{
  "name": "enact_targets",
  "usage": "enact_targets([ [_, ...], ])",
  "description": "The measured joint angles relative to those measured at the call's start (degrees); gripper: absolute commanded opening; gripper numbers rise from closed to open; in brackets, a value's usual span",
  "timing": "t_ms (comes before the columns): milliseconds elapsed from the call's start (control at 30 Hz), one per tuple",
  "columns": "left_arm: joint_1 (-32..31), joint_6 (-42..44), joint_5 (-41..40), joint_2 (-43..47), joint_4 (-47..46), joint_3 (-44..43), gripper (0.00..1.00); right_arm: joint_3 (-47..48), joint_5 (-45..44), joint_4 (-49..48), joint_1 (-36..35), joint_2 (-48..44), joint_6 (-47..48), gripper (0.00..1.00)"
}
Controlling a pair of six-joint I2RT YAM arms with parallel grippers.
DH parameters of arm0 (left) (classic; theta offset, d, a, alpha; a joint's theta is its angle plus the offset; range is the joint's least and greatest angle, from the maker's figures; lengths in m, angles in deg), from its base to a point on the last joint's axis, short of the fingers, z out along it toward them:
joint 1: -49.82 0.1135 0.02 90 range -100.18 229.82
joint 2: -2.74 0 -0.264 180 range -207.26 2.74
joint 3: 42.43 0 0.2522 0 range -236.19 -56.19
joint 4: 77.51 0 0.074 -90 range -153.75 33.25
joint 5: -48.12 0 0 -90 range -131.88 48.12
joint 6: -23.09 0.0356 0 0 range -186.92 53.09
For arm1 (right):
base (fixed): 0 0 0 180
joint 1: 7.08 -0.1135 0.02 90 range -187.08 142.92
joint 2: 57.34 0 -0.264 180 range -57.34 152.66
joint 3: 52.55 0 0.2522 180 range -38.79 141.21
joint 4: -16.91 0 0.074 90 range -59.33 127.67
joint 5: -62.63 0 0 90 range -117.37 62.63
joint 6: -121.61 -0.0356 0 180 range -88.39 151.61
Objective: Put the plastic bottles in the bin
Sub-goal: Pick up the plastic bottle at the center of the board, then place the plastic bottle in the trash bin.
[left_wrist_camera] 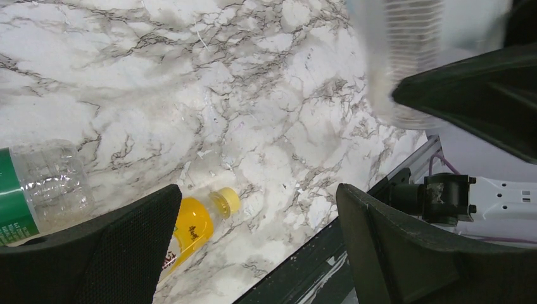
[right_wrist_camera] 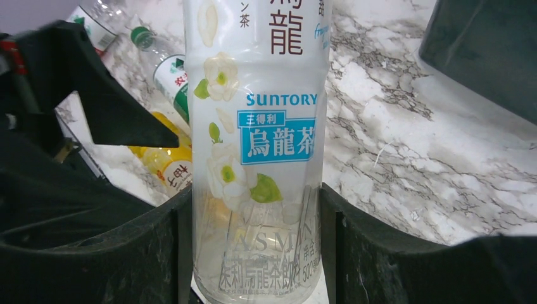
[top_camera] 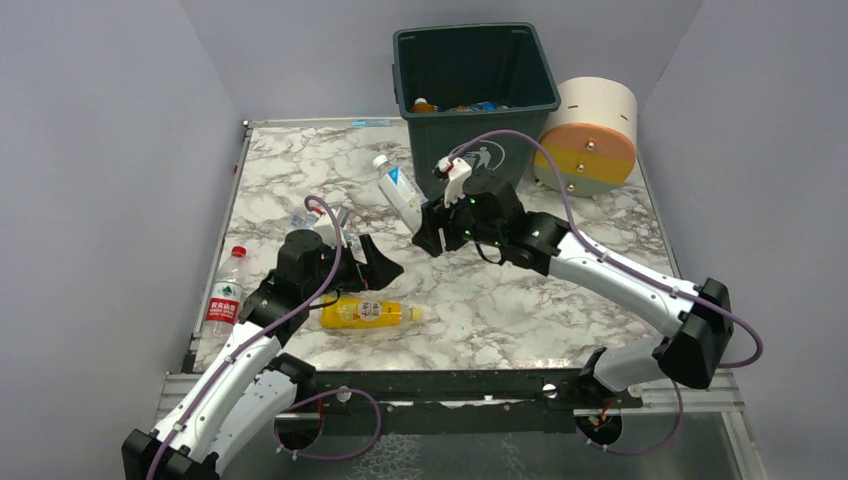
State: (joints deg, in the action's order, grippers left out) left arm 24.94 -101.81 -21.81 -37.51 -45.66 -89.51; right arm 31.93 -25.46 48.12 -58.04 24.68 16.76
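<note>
Right end effector [top_camera: 432,230] holds tea bottle [top_camera: 399,194] near its base, left end effector [top_camera: 379,263] wide; bottle could pivot and clip bin [top_camera: 478,107].

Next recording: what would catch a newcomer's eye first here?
The right gripper holds a white Suntory tea bottle aloft in front of the dark green bin at the far edge of the marble table. A yellow-orange bottle lies flat near the open left gripper.

The bin [top_camera: 475,90] stands at the table's [top_camera: 300,170] far side, the cylinder [top_camera: 590,135] to its right. The held bottle [top_camera: 398,192] is before the bin, the front bottle [top_camera: 368,313] right of the edge bottle [top_camera: 225,295].
</note>
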Motion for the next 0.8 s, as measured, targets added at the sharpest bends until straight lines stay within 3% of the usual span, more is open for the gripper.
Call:
enact_targets([
  [367, 0.0, 0.0, 0.0, -0.3, -0.2, 0.0, 0.99, 7.9, -2.2, 3.3, 0.0, -6.8, 2.1, 0.66],
  [800, 0.0, -0.2, 0.0, -0.6, -1.0, 0.0, 0.99, 23.8, -7.1, 4.1, 0.0, -1.5, 6.8, 0.66],
])
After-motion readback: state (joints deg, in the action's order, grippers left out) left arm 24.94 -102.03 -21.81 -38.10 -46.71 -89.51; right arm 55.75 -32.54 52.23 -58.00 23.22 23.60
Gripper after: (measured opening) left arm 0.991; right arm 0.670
